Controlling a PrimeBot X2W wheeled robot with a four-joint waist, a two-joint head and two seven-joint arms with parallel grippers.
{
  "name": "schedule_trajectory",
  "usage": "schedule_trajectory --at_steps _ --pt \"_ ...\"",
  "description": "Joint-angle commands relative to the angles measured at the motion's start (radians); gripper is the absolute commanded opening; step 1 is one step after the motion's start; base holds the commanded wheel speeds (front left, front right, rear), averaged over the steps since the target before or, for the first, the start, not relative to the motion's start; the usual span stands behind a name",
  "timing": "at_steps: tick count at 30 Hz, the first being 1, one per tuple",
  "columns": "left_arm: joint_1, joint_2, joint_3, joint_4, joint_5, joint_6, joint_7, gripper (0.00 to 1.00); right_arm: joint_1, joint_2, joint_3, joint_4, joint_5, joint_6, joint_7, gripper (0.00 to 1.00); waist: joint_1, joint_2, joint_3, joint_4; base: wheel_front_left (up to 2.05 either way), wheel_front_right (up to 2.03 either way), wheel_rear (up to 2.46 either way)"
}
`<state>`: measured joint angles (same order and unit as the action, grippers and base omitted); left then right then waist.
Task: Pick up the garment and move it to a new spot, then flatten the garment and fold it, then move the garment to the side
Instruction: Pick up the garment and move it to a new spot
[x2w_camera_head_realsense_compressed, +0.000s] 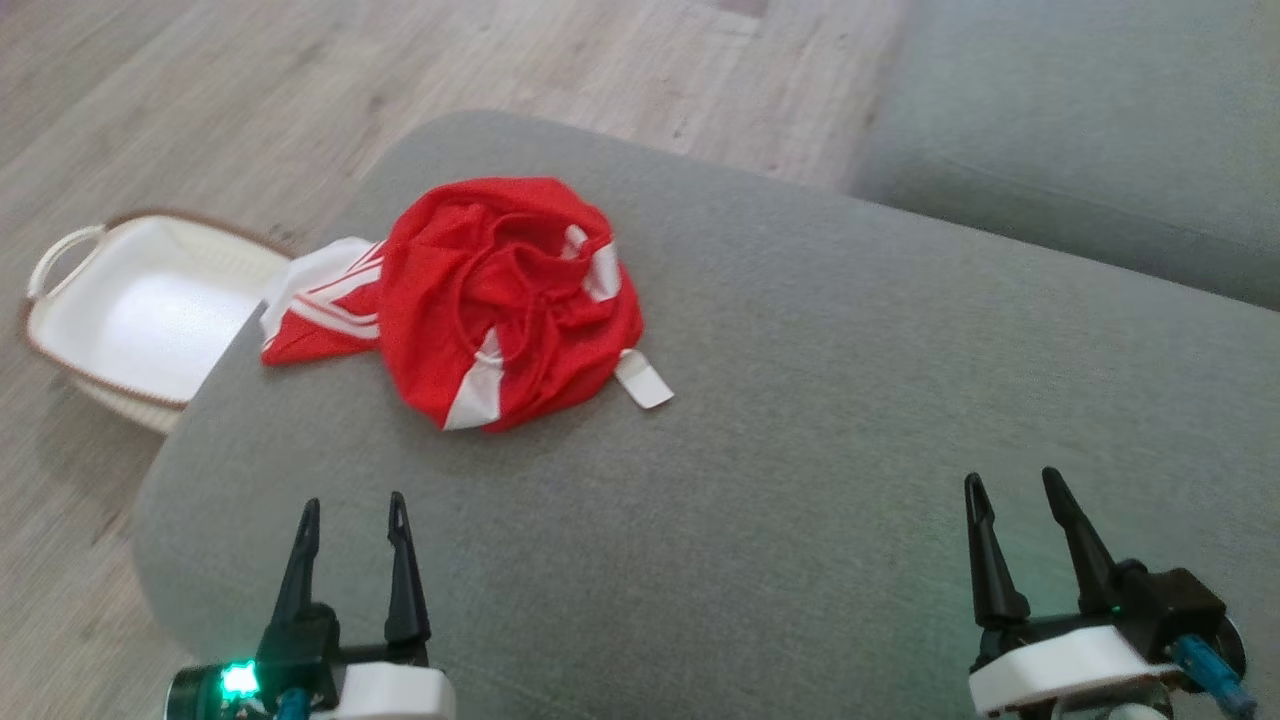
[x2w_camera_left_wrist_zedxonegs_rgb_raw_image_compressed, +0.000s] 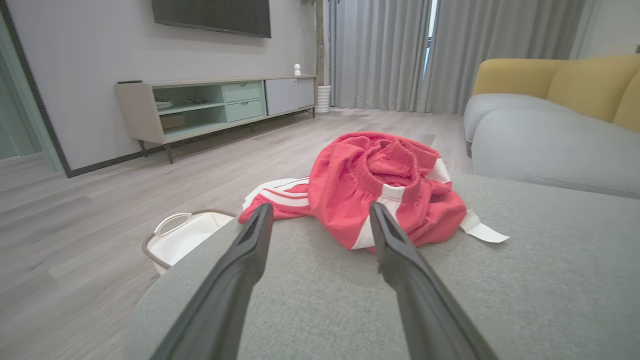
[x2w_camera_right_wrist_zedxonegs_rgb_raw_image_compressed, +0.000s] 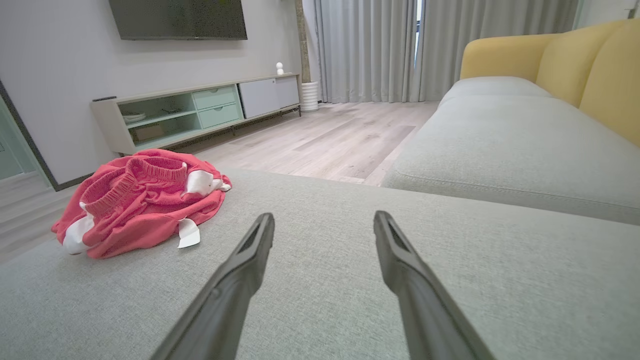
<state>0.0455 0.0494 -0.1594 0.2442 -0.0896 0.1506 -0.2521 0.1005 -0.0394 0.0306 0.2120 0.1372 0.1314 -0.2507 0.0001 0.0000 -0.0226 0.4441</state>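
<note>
The garment (x2w_camera_head_realsense_compressed: 500, 300) is a crumpled red piece with white stripes, bunched on the far left part of the grey cushion (x2w_camera_head_realsense_compressed: 800, 420); one end hangs over the cushion's left edge and a white tag sticks out on its right. My left gripper (x2w_camera_head_realsense_compressed: 353, 512) stands open at the near left, short of the garment (x2w_camera_left_wrist_zedxonegs_rgb_raw_image_compressed: 380, 185), with nothing between its fingers. Over bare cushion at the near right, my right gripper (x2w_camera_head_realsense_compressed: 1012, 483) is open and empty too. From the right wrist the garment (x2w_camera_right_wrist_zedxonegs_rgb_raw_image_compressed: 140, 205) lies well off to the left of the right gripper (x2w_camera_right_wrist_zedxonegs_rgb_raw_image_compressed: 324, 222).
A white basket (x2w_camera_head_realsense_compressed: 70, 340) with a brown rim stands on the wood floor left of the cushion. Another grey sofa seat (x2w_camera_head_realsense_compressed: 1080, 130) lies at the far right, with yellow back cushions (x2w_camera_right_wrist_zedxonegs_rgb_raw_image_compressed: 590, 65). A low TV cabinet (x2w_camera_left_wrist_zedxonegs_rgb_raw_image_compressed: 215, 105) lines the far wall.
</note>
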Motion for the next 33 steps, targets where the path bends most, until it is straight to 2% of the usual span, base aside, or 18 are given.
schedule_trajectory --at_steps 1,7,10,15,20,23,26,31,33 --pt "-0.048 0.001 0.037 -0.038 -0.010 0.008 -0.010 1.00 -0.050 -0.011 0.020 -0.028 -0.013 -0.001 -0.011 1.00 -0.0001 0.0000 0.033 0.041 0.00 0.00 0.00" --pt "-0.070 0.001 0.049 -0.048 0.023 0.023 -0.010 1.00 -0.063 -0.011 0.021 -0.027 -0.047 -0.001 -0.011 1.00 -0.0001 0.0000 0.075 0.058 0.00 0.00 0.00" --pt "-0.114 0.011 0.065 -0.061 0.032 0.015 -0.010 1.00 -0.070 -0.011 0.024 -0.031 -0.072 -0.001 -0.011 1.00 -0.0001 0.0000 0.112 0.050 0.00 0.00 0.00" --pt "-0.318 0.060 0.090 -0.070 0.030 -0.051 -0.010 1.00 -0.111 -0.014 0.022 -0.051 -0.156 -0.001 -0.011 1.00 -0.0001 0.0000 0.218 0.022 0.00 0.00 0.00" --pt "-0.546 0.105 0.076 0.046 0.009 -0.148 0.000 1.00 -0.153 -0.067 0.021 -0.090 -0.178 -0.001 -0.011 1.00 -0.0001 0.0000 0.305 -0.001 0.00 0.00 0.00" --pt "-0.701 0.128 0.050 0.135 -0.004 -0.214 0.064 1.00 -0.180 -0.107 0.018 -0.120 -0.183 -0.001 -0.011 1.00 -0.0001 0.0000 0.356 -0.014 0.00 0.00 0.00" --pt "-0.832 0.140 0.011 0.221 -0.025 -0.256 0.161 1.00 -0.205 -0.142 0.014 -0.148 -0.184 -0.001 -0.011 1.00 -0.0001 0.0000 0.396 -0.030 0.00 0.00 0.00" --pt "-0.987 0.157 -0.067 0.375 -0.090 -0.279 0.342 1.00 -0.224 -0.187 -0.005 -0.195 -0.190 -0.001 -0.011 1.00 -0.0001 0.0000 0.458 -0.045 0.00 0.00 0.00" --pt "-1.017 0.157 -0.126 0.432 -0.132 -0.280 0.404 1.00 -0.216 -0.202 -0.006 -0.204 -0.194 -0.001 -0.011 1.00 -0.0001 0.0000 0.471 -0.048 0.00 0.00 0.00"
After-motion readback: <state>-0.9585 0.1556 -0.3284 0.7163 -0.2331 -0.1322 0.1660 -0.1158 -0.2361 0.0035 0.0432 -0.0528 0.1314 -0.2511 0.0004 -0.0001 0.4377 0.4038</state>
